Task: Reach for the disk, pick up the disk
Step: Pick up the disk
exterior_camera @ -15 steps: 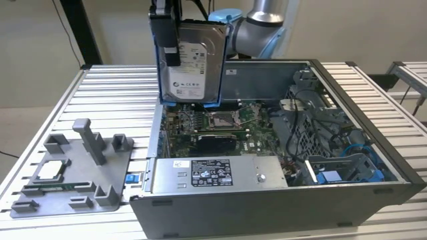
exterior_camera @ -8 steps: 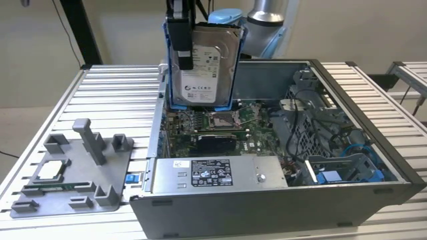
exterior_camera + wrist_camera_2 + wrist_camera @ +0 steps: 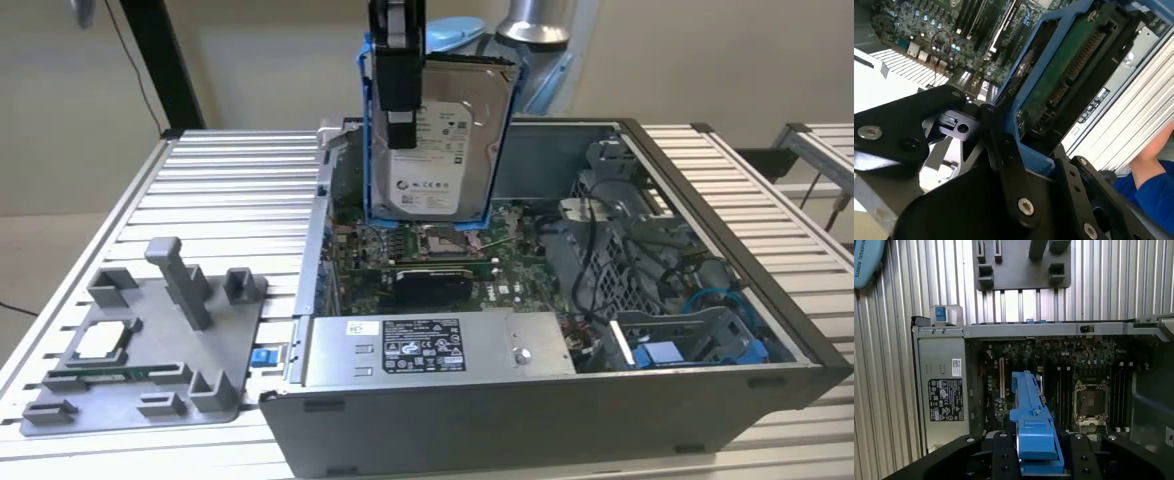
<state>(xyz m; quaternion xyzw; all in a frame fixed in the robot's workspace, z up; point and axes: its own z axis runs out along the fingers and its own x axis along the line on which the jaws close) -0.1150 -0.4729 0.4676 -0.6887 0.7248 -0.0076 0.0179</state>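
Worktop (image 3: pixel 240 170): we see a ribbed metal surface carrying the open computer case and a grey fixture.
Computer case (image 3: pixel 534 410): lid off, its circuit board (image 3: pixel 427 270) and cables exposed; the power supply (image 3: pixel 414 345) sits along its near wall.
Grey fixture (image 3: pixel 160 340): on the exterior view's left, well apart from the work.
Disk (image 3: pixel 441 140): held upright in the air above the board, label facing the exterior camera, blue rails (image 3: pixel 1031 425) along its sides.
Tool (image 3: pixel 398 90): we judge it closed on the disk, black fingers (image 3: pixel 1004 165) pressed against the blue frame.
Risk: the grip looks narrow and near one edge, so we think the disk could pivot or slip and drop onto the board, or its lower corner could catch the case wall.
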